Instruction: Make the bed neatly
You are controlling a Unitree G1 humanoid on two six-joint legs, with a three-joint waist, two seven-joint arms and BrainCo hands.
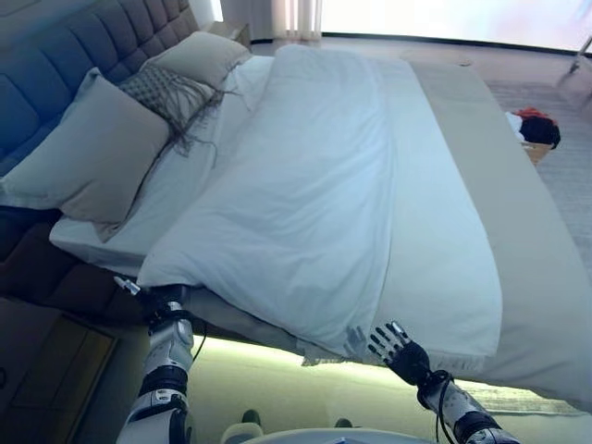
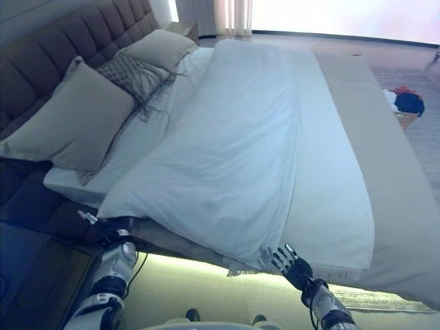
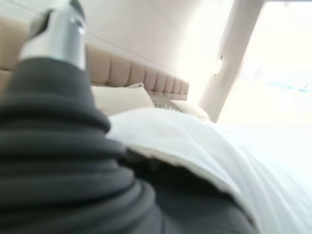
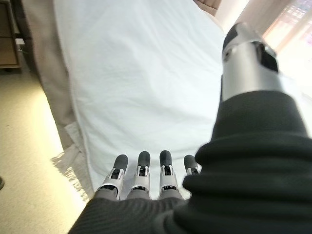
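Note:
A white duvet (image 1: 305, 185) lies askew across the bed, with a long fold down its middle and its near edge hanging over the bed's side. Three pillows lean on the headboard: a big beige one (image 1: 88, 153), a patterned fringed cushion (image 1: 171, 92) and another beige one (image 1: 199, 57). My left hand (image 1: 165, 310) is at the duvet's near corner by the pillows, its fingers hidden under the edge. My right hand (image 1: 398, 350) is open, with straight fingers (image 4: 141, 170) just off the duvet's hanging edge. A beige fringed cover (image 1: 518, 231) lies over the foot side.
The padded headboard (image 1: 55, 55) runs along the left. A wooden nightstand (image 1: 46, 370) stands at the lower left beside the bed. A basket with red and dark clothes (image 1: 536, 128) sits on the rug (image 1: 569, 185) beyond the bed's foot.

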